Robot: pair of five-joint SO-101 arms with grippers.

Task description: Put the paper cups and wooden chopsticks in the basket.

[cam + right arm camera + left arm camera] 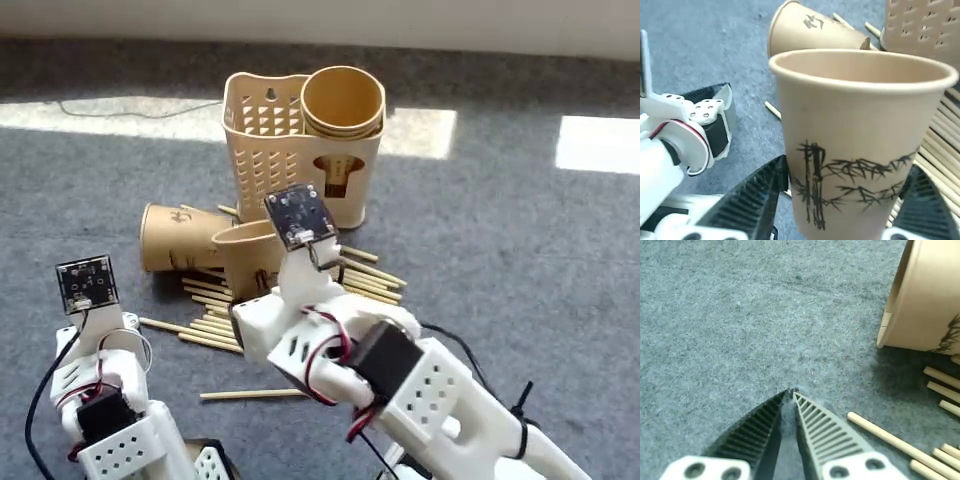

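Right pincer (847, 166) pinching an upright paper cup (860, 125), near side of the basket (262, 150)

The fingers bear on the cup's mid wall from both sides; the cup looks light and thin-walled and would likely crush, so a gentle hold below the stiffer rim suits it; left pincer (792, 391) is pressed together over bare carpet; a second cup (180, 238) lies on its side to the left, stacked cups (342, 100) already sit in the basket; the chopsticks (215, 325) are stiff, slim and prone to roll, best taken across the middle; grey carpet covers the bench (520, 250), sunlight patches (597, 143) and a pale wall (400, 18) at the far edge
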